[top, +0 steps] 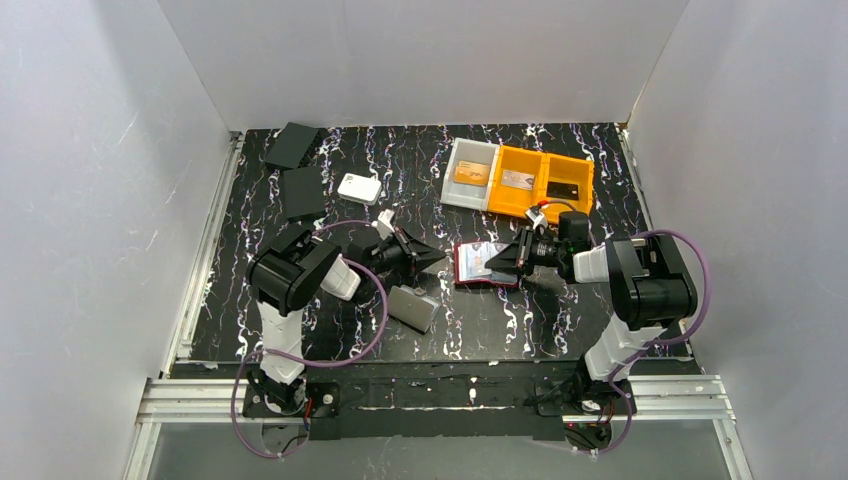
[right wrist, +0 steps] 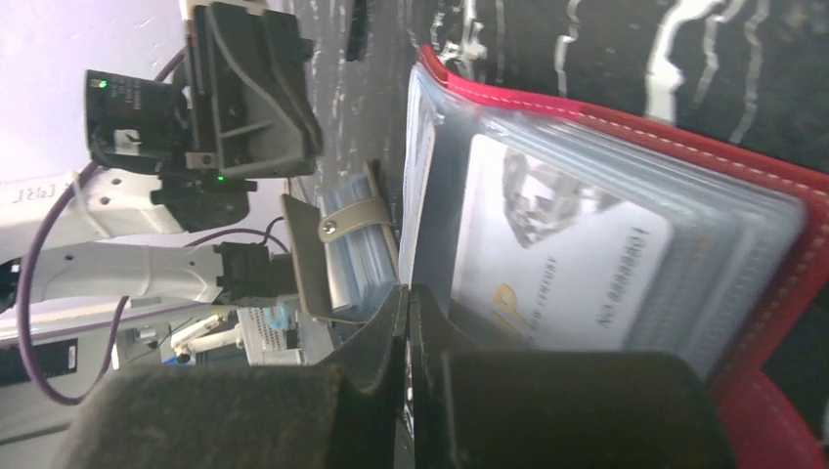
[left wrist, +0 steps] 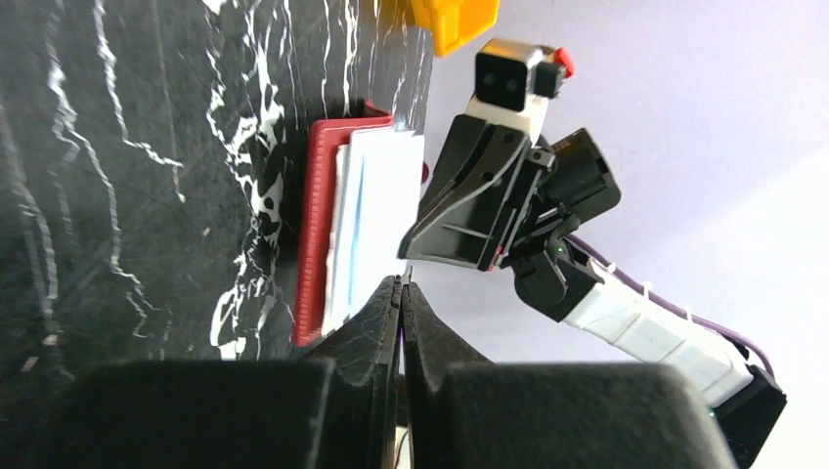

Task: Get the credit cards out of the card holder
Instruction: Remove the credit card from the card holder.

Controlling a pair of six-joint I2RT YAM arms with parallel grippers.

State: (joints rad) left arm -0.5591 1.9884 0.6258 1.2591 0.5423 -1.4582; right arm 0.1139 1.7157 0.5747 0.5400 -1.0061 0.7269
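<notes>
My right gripper [right wrist: 407,293] is clenched, its two fingers pressed flat together with no gap that I can see. The tips sit right at the edge of the clear sleeves of the holder [top: 476,265]. I cannot tell whether a sleeve page is pinched between them or whether they only touch it. The holder lies open on the middle of the table [top: 300,330], red cover down and sleeves fanned upward, just left of that gripper, which reaches in from the right. Through the top sleeve, right beside my fingertips, a pale card [right wrist: 557,264] shows with a diamond picture on it, still tucked inside. My left gripper [left wrist: 402,288] is also clenched and holds nothing. It hangs just left of the holder, its tips pointing at it but apart from it, so the holder lies between my two grippers. Beyond the holder, a white bin [top: 460,197] holds an orange card [top: 470,173]. The orange bin [top: 520,207] touching it holds a grey card [top: 517,180] and a dark card [top: 563,189]. A grey case [top: 412,308] lies near and left of the holder, below my left gripper.
</notes>
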